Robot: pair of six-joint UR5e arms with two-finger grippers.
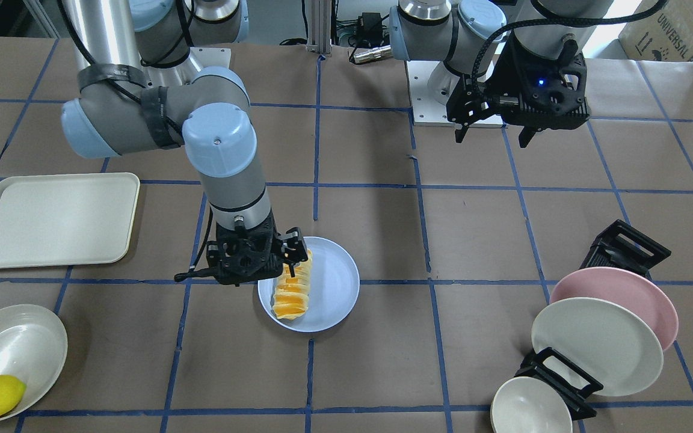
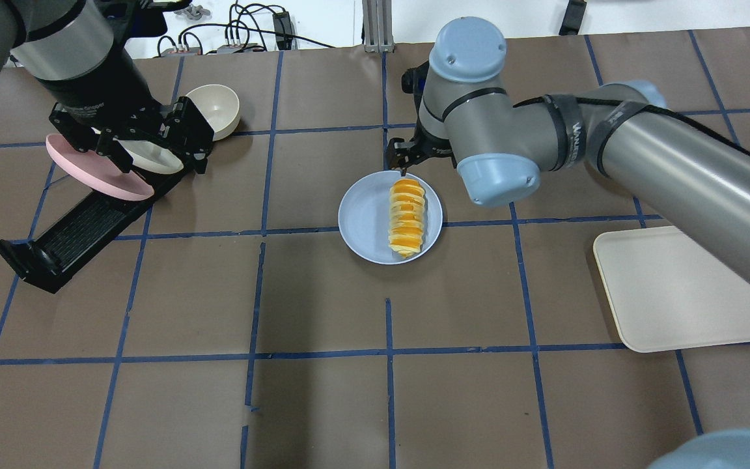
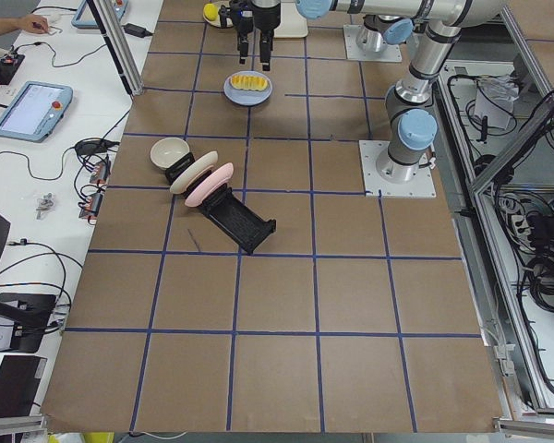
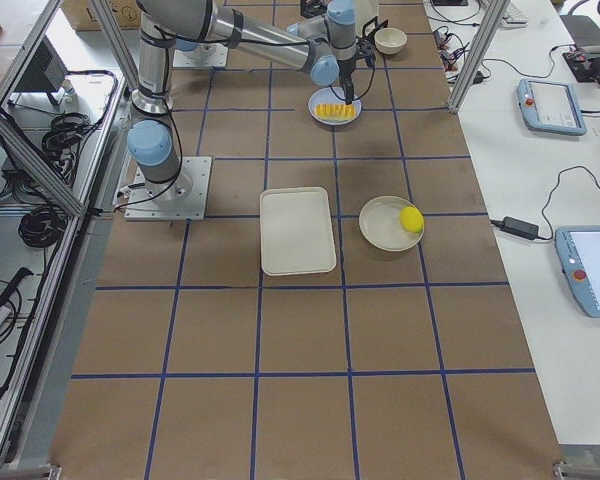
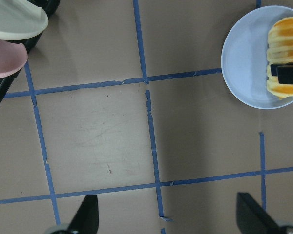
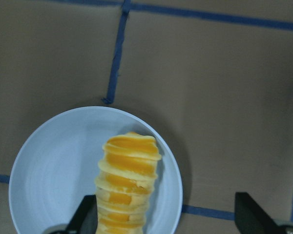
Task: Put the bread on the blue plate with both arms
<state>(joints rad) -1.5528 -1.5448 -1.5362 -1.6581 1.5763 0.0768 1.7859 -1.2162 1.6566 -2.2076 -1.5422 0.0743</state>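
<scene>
Overhead exterior view gives you the bread lying flat on the blue plate, just beneath the right gripper, jaws wide and empty; left gripper, far off, likewise spread and empty; judged: placement done, only retreat remaining.

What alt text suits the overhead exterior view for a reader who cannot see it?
The striped bread lies on the blue plate mid-table, the open right gripper poised at its far end. At upper left, the open left gripper hangs in front of a plate rack.
</scene>
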